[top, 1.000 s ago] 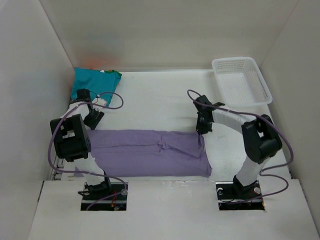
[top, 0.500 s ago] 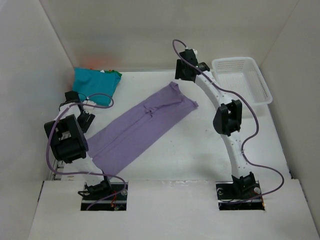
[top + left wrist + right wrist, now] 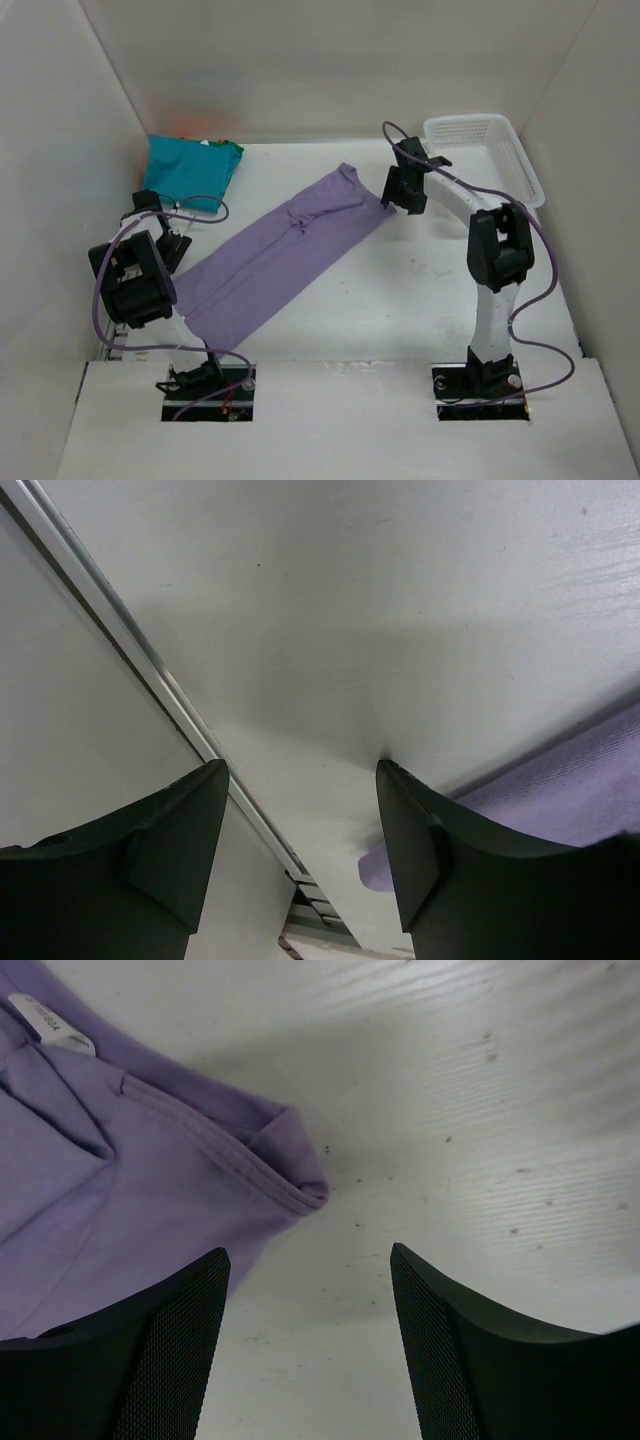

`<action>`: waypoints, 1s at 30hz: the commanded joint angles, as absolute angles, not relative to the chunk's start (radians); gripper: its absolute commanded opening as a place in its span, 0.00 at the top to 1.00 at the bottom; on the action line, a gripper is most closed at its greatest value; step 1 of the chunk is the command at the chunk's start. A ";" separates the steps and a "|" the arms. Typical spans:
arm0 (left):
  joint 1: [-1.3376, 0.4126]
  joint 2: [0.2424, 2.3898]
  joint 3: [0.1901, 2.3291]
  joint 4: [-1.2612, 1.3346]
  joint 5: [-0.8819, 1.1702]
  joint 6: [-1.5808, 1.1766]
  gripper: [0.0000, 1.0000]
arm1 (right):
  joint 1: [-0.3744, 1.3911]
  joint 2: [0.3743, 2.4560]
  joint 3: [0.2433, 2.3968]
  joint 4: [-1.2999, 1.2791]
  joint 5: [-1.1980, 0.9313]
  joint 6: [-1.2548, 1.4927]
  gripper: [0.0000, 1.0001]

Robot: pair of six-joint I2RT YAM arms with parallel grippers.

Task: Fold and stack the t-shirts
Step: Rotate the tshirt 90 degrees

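Overhead, the lavender shirt lies on the table as a long diagonal strip. It looks only part-folded and not yet a compact packet. The teal shirt sits folded in the far left corner with a sliver of the dark green shirt at its edge, so a stack shows. The orange shirt is at most a blur behind them. The right gripper hovers at the strip's far end.

The left wrist view shows the left gripper spread and empty, with lavender cloth cut off at the lower right.

The right wrist view shows open, empty jaws over bare table, just beside the shirt's corner
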State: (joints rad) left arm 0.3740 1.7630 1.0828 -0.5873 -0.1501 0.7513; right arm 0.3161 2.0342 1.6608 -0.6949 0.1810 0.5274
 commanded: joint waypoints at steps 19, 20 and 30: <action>0.479 1.634 1.057 -0.667 0.021 0.729 0.40 | 0.255 2.389 2.091 -0.673 -0.068 0.670 0.99; 0.469 1.620 1.058 -0.681 0.035 0.729 0.40 | 0.245 2.443 2.208 -0.695 -0.057 0.664 0.99; 0.216 1.660 1.080 -0.686 0.052 0.690 0.39 | 0.225 2.501 2.422 -0.467 -0.112 0.652 0.26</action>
State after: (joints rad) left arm 0.2379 1.6409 1.0424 -0.6651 0.0250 0.7254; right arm 0.2218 2.6507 2.5916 -0.5831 -0.0750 0.6586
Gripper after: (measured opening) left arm 0.618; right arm 0.726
